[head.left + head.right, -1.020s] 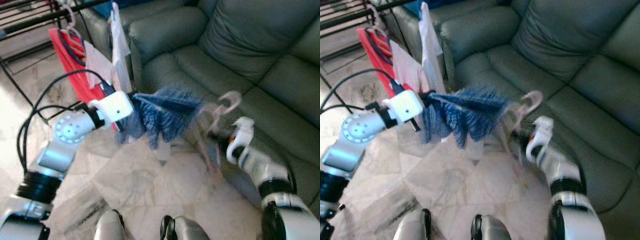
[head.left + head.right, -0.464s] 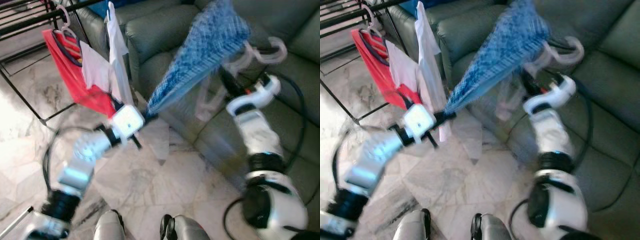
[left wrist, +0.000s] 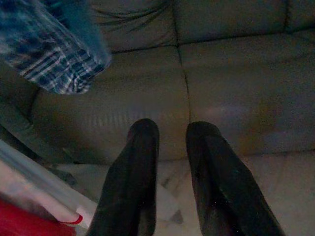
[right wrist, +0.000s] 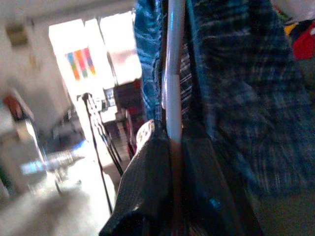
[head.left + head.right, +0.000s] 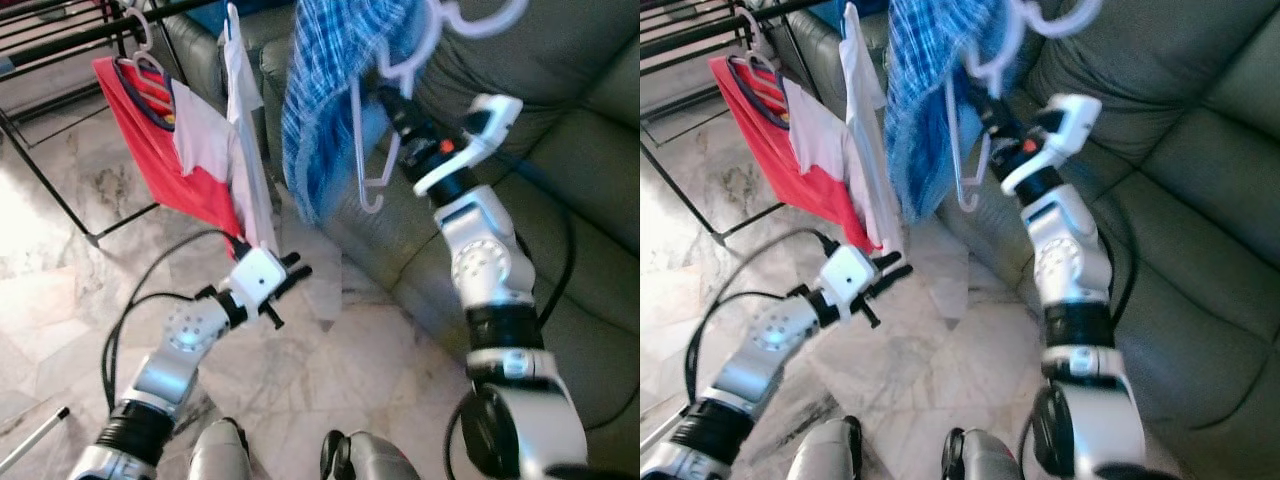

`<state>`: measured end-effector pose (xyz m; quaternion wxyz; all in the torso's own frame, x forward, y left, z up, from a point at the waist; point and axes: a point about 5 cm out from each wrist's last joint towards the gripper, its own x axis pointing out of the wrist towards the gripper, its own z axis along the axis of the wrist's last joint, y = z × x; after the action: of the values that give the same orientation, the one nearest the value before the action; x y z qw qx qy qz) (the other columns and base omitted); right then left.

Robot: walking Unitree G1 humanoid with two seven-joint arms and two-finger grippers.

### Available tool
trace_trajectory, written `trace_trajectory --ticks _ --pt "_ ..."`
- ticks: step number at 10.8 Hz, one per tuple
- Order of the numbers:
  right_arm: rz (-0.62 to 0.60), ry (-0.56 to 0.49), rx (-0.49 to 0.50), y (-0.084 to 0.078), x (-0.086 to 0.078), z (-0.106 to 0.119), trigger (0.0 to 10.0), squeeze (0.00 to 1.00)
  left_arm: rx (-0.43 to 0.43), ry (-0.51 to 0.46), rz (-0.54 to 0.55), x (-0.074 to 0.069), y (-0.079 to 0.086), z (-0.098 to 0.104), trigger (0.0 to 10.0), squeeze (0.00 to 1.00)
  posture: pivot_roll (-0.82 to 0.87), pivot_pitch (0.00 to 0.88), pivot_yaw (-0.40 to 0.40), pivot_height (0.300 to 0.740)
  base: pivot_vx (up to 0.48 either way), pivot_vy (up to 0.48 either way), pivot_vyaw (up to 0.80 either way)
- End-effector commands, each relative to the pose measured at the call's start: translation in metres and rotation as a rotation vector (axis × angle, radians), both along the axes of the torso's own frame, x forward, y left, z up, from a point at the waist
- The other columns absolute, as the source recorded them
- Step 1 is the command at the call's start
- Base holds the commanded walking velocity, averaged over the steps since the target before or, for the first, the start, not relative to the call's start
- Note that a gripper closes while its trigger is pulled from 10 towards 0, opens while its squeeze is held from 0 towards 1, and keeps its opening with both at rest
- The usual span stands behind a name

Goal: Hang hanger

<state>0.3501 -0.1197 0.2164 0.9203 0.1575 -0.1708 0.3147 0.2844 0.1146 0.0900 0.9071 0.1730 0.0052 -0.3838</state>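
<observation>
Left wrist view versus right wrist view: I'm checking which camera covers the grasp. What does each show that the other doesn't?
The left wrist view has the left gripper, fingers apart and holding nothing, pointed at the sofa, with a red garment at the edge. The right wrist view has the right gripper shut on the white hanger, and a drying rack behind. Both show the blue checked cloth.

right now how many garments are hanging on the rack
2: a red garment with a white sleeve, and a white one nearest the sofa. More may be hidden. The blue plaid shirt hangs from the right pincer.
</observation>
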Motion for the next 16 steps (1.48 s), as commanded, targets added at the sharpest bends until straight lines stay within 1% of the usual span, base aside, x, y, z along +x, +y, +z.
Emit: trace_trajectory --ticks 1,2,3,4,5,6,7,8,9,10,11,12,13,14,15,16 --pt "-0.016 -0.075 -0.089 0.002 -0.007 0.003 10.0 0.00 0.005 -0.022 0.019 0.002 0.000 0.001 10.0 1.00 0.07 0.086 -0.103 0.740 0.000 0.000 0.00" --pt "-0.037 -0.103 -0.184 0.004 -0.013 -0.008 10.0 0.00 0.039 -0.022 0.031 0.003 0.002 -0.004 10.0 1.00 0.07 0.086 -0.103 0.740 0.000 0.000 0.00" --pt "-0.048 -0.111 -0.251 0.002 -0.016 -0.017 10.0 0.00 0.072 -0.027 0.029 0.002 0.005 -0.007 10.0 1.00 0.06 0.086 -0.102 0.740 0.000 0.000 0.00" --pt "-0.071 -0.119 -0.346 -0.004 -0.024 -0.033 10.0 0.00 0.112 -0.051 0.057 0.003 0.015 -0.008 10.0 1.00 0.06 0.089 -0.102 0.740 0.000 0.000 0.00" --pt "-0.071 -0.112 -0.387 -0.009 -0.033 -0.047 10.0 0.00 0.129 -0.106 0.141 0.010 0.033 0.000 10.0 1.00 0.06 0.093 -0.102 0.740 0.000 0.000 0.00" --pt "-0.029 -0.089 -0.432 -0.012 -0.042 -0.060 10.0 0.00 0.115 -0.169 0.210 0.017 0.047 0.013 10.0 1.00 0.06 0.094 -0.103 0.740 0.000 0.000 0.00" --pt "-0.035 -0.077 -0.448 -0.019 -0.050 -0.071 10.0 0.00 0.121 -0.244 0.239 0.022 0.058 0.029 10.0 1.00 0.05 0.100 -0.104 0.740 0.000 0.000 0.00" --pt "-0.015 -0.048 -0.500 -0.029 -0.059 -0.087 10.0 0.00 0.168 -0.350 0.223 0.023 0.070 0.051 10.0 1.00 0.05 0.103 -0.104 0.740 0.000 0.000 0.00" --pt "0.008 -0.043 -0.550 -0.034 -0.065 -0.095 10.0 0.00 0.212 -0.396 0.189 0.022 0.076 0.060 10.0 1.00 0.05 0.103 -0.104 0.740 0.000 0.000 0.00" --pt "0.055 -0.034 -0.610 -0.040 -0.070 -0.102 10.0 0.00 0.274 -0.430 0.146 0.021 0.087 0.066 10.0 1.00 0.05 0.114 -0.097 0.740 0.000 0.000 0.00" --pt "0.106 -0.030 -0.662 -0.045 -0.074 -0.108 10.0 0.00 0.326 -0.438 0.139 0.022 0.098 0.068 10.0 1.00 0.05 0.115 -0.095 0.740 0.000 0.000 0.00" --pt "0.188 0.010 -0.711 -0.053 -0.081 -0.118 10.0 0.00 0.444 -0.474 0.089 0.023 0.107 0.071 10.0 1.00 0.05 0.115 -0.094 0.740 0.000 0.000 0.00" --pt "0.240 0.022 -0.752 -0.057 -0.085 -0.122 10.0 0.00 0.457 -0.486 0.046 0.022 0.106 0.072 10.0 1.00 0.05 0.115 -0.095 0.740 0.000 0.000 0.00" --pt "0.281 0.048 -0.758 -0.060 -0.088 -0.125 10.0 0.00 0.507 -0.488 -0.009 0.021 0.102 0.071 10.0 1.00 0.05 0.116 -0.098 0.740 0.000 0.000 0.00" --pt "0.297 0.044 -0.776 -0.063 -0.086 -0.125 10.0 0.00 0.531 -0.484 -0.088 0.019 0.096 0.066 10.0 0.87 0.05 0.117 -0.096 0.740 0.000 0.000 0.00" --pt "0.307 0.041 -0.776 -0.063 -0.085 -0.124 10.0 0.00 0.537 -0.461 -0.151 0.015 0.093 0.060 10.0 0.30 0.05 0.117 -0.096 0.740 0.000 0.000 0.00"
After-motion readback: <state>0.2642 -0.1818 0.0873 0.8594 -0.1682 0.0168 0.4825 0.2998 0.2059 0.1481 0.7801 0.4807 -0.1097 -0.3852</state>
